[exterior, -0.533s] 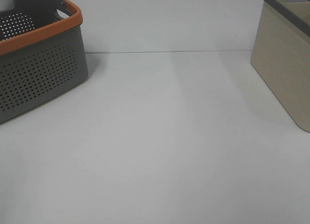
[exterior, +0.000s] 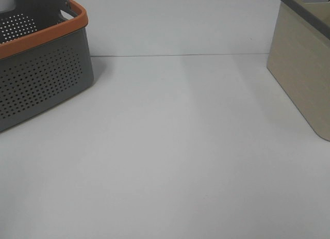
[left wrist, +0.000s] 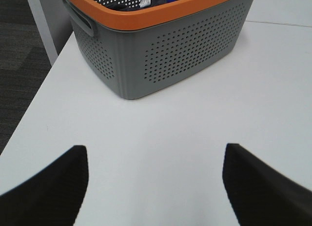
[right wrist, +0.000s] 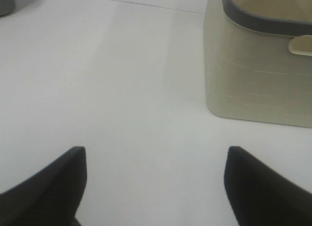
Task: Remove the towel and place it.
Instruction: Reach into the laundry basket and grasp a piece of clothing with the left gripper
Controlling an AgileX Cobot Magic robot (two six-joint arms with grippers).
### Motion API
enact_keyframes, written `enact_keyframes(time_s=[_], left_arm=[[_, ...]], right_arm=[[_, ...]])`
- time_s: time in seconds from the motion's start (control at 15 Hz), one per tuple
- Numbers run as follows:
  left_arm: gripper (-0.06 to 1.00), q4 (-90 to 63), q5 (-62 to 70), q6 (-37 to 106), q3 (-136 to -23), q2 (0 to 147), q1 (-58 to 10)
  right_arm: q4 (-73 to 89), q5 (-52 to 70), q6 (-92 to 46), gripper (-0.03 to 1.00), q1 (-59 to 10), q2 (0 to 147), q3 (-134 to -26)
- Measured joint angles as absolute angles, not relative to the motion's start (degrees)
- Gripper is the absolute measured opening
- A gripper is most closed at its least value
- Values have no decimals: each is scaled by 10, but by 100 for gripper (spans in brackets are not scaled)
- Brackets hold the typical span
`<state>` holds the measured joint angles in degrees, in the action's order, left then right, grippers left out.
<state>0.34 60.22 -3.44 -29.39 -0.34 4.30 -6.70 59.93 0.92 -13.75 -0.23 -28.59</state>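
A grey perforated basket [exterior: 41,79] with an orange rim stands at the table's back left; it also shows in the left wrist view [left wrist: 165,55]. Just over its rim, a bit of dark cloth with a small white tag [left wrist: 145,1] shows inside: the towel, mostly hidden. My left gripper [left wrist: 156,187] is open and empty, high over the table, a short way in front of the basket. My right gripper [right wrist: 156,187] is open and empty over bare table, near the beige bin [right wrist: 258,74]. Neither gripper shows in the exterior view.
A beige bin [exterior: 304,68] with a dark grey rim stands at the back right. The white table [exterior: 170,146] lies between basket and bin. Its left edge [left wrist: 29,113] drops to a dark floor beside the basket.
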Motion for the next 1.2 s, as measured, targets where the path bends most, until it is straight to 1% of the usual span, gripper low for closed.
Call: enact_keyframes(time_s=[1.2], left_arm=[[71, 3, 602, -34, -294, -3, 43]], right_arm=[[-64, 599, 9, 76, -138, -2, -286]])
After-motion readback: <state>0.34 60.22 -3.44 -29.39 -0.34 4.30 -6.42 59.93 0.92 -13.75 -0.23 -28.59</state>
